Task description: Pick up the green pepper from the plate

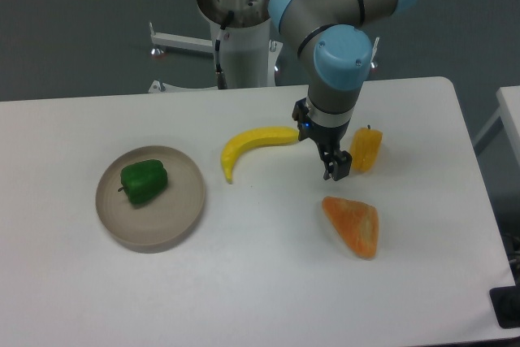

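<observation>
The green pepper point(145, 181) is small, glossy and lobed, and lies on the upper left part of the round beige-grey plate point(171, 221) at the left of the white table. My gripper point(336, 170) hangs far to the right of the plate, pointing down well above the table, next to the yellow-orange pepper point(367, 149). It holds nothing. Its fingers look close together, but the angle does not show the gap clearly.
A yellow banana point(248, 146) lies between the plate and the gripper. An orange wedge-shaped piece point(353, 226) lies in front of the gripper. The robot's base point(240, 38) stands at the table's far edge.
</observation>
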Tool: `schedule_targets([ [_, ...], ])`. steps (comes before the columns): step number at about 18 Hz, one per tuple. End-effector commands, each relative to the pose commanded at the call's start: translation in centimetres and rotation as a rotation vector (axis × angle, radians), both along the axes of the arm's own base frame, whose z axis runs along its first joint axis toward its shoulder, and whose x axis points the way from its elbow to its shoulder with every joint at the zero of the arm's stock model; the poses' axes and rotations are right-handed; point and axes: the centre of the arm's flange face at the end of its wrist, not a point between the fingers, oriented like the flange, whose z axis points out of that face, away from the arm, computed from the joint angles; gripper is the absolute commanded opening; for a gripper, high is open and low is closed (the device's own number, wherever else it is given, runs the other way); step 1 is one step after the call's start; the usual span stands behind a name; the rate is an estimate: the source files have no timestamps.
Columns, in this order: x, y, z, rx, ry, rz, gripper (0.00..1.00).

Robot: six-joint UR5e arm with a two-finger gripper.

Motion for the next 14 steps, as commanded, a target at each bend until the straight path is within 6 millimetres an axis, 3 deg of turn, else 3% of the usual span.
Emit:
schedule_targets([
  [6,0.1,0.1,0.1,0.006,-0.005,0.001,1.0],
  [9,1.1,0.7,-0.8,0.006,-0.031,0.005,1.0],
  [14,6.2,1.3,-0.7,-0.004,-0.038,0.012,1.0],
])
